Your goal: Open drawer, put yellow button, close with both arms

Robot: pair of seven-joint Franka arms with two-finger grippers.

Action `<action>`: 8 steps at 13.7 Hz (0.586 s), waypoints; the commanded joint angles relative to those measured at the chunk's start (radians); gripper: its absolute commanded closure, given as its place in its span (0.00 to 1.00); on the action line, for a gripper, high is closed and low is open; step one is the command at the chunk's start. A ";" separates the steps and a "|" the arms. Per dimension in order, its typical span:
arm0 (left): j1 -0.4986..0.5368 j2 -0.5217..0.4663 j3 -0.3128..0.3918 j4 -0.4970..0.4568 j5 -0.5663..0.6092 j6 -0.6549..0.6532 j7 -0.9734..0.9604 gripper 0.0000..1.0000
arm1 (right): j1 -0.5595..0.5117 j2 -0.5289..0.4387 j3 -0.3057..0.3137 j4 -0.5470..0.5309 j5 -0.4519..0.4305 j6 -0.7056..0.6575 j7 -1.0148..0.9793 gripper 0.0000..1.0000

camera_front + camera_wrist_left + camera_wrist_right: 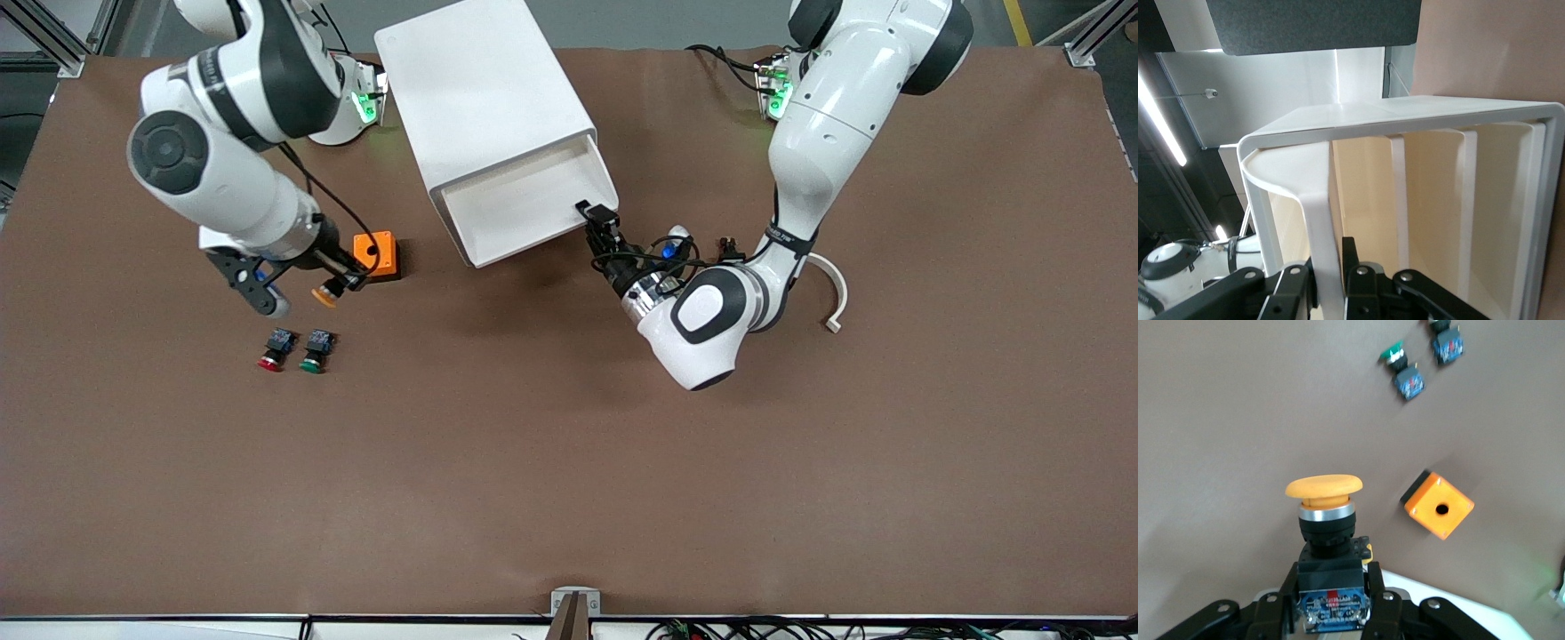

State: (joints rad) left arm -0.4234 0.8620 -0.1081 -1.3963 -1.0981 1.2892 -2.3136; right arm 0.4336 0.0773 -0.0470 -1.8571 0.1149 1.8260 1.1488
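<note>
Holding yellow button clamped in right gripper above table, beside orange box. Left gripper pinching open drawer front. Next: carry toward 2 o'clock, release inside.

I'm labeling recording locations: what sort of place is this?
Probably a robotics lab bench: two arms share a brown-covered table framed by aluminium rails, the right gripper holds the yellow button, and the left gripper grips the drawer.

Orange box, red-capped button, green-capped button
</note>
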 commanded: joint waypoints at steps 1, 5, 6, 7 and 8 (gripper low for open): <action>0.014 0.026 0.013 0.019 0.003 0.030 0.014 0.87 | 0.085 -0.025 -0.010 0.002 0.014 -0.004 0.135 1.00; 0.034 0.026 0.015 0.019 0.004 0.030 0.014 0.85 | 0.160 -0.024 -0.010 0.013 0.023 0.009 0.256 1.00; 0.034 0.026 0.015 0.019 0.004 0.030 0.013 0.83 | 0.187 -0.021 -0.011 0.013 0.023 0.022 0.297 1.00; 0.034 0.026 0.015 0.019 0.004 0.030 0.013 0.81 | 0.212 -0.019 -0.011 0.013 0.023 0.032 0.334 1.00; 0.034 0.026 0.015 0.019 0.004 0.030 0.013 0.77 | 0.235 -0.017 -0.011 0.012 0.022 0.042 0.366 1.00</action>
State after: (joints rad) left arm -0.3962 0.8630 -0.1066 -1.3944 -1.0981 1.3061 -2.3136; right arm 0.6213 0.0687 -0.0471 -1.8444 0.1213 1.8543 1.4494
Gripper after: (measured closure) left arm 0.806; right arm 0.586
